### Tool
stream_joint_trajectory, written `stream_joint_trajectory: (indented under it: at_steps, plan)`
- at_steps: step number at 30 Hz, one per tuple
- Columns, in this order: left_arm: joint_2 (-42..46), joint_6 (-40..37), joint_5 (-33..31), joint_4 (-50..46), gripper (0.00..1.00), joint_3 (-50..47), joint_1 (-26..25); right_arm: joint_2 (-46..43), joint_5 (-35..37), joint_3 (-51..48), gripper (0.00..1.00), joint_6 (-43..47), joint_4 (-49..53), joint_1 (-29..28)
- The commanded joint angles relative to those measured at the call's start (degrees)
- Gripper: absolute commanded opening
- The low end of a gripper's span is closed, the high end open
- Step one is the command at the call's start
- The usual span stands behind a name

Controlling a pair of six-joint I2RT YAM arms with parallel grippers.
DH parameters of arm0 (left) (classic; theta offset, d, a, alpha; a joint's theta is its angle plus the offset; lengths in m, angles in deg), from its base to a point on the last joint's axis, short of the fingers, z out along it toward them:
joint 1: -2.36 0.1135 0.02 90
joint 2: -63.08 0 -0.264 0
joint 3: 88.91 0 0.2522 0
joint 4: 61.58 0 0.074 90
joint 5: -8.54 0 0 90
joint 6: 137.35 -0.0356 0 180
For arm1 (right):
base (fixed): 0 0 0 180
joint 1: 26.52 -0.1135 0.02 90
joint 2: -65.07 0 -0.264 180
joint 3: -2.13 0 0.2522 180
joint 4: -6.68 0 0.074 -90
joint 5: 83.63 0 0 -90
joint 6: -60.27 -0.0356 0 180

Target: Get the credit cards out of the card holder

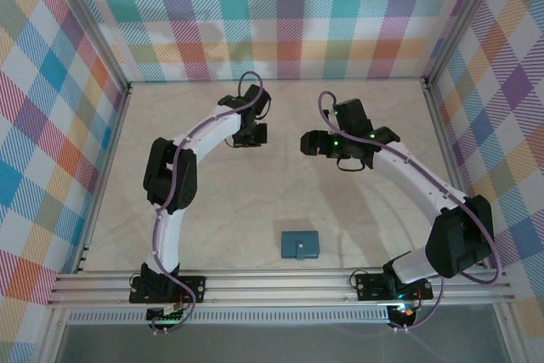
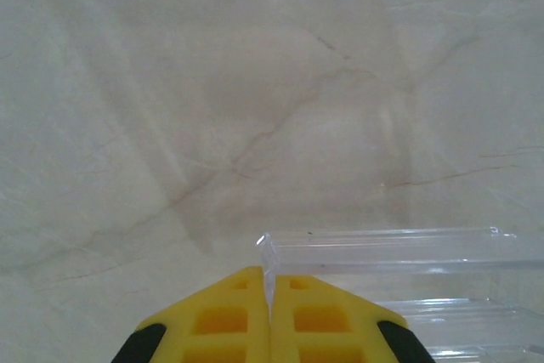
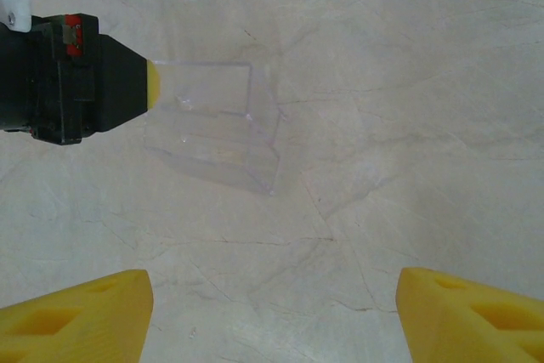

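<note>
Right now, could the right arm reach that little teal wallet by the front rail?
Probably yes: the teal wallet lies alone on the table, nothing over it, and the right gripper hangs open and empty, though the arm must fold well back.

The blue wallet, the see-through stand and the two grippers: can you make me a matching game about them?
Things:
1. card holder
2. clear plastic stand
3. left gripper
4. right gripper

States:
A. open wide, holding nothing
B. teal and flat, away from both grippers
C. shut on a thin see-through wall
D. see-through, with steps

Pairs: 1-B, 2-D, 3-C, 4-A
</note>
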Motion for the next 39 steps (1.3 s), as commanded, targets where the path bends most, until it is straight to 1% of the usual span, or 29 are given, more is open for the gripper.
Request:
stream_joint_trajectory:
  at_steps: [1,7,14,17,19,22,28,31,34,39]
  plan:
    - [-2.1,2.7,-2.9,-2.7,0.06,3.8,-1.8,-1.6,0.7,-1.1,0.77,1.4,1.2,-0.4]
    - [-5.1,5.0,-3.9,-4.2,0.05,7.0,-3.2,-2.2,1.3,-1.3,0.77,2.1,1.6,-0.4]
    - [-5.9,6.1,-4.6,-4.8,0.06,6.8,-3.4,-2.4,1.3,-1.6,0.78,2.4,1.6,-0.4]
    - [-5.7,5.8,-4.8,-5.4,0.10,6.9,-3.4,-2.5,1.4,-1.3,0.78,2.6,2.3,-0.4]
    - [-5.3,5.8,-4.5,-5.5,0.16,7.0,-3.4,-2.9,1.4,-1.3,0.78,2.6,2.6,-0.4]
    - [-4.4,5.5,-4.7,-6.0,0.22,7.4,-3.4,-3.5,1.2,-0.9,0.78,2.2,3.0,-0.3]
    - [-1.2,4.7,-4.1,-7.4,0.25,8.3,-3.4,-4.8,0.3,0.1,0.75,0.8,7.1,-0.4]
    - [1.7,4.4,-2.7,-6.7,0.25,6.5,-3.4,-6.1,-0.1,-1.0,0.76,-0.2,9.4,-0.4]
    - [5.6,4.3,-0.5,-4.4,0.25,2.2,-3.5,-7.7,-1.5,-2.7,0.75,-1.4,11.3,-0.5]
    - [13.1,4.5,1.3,0.2,0.26,-7.6,-4.0,-10.5,-1.7,-6.4,0.68,-3.6,13.9,-2.5]
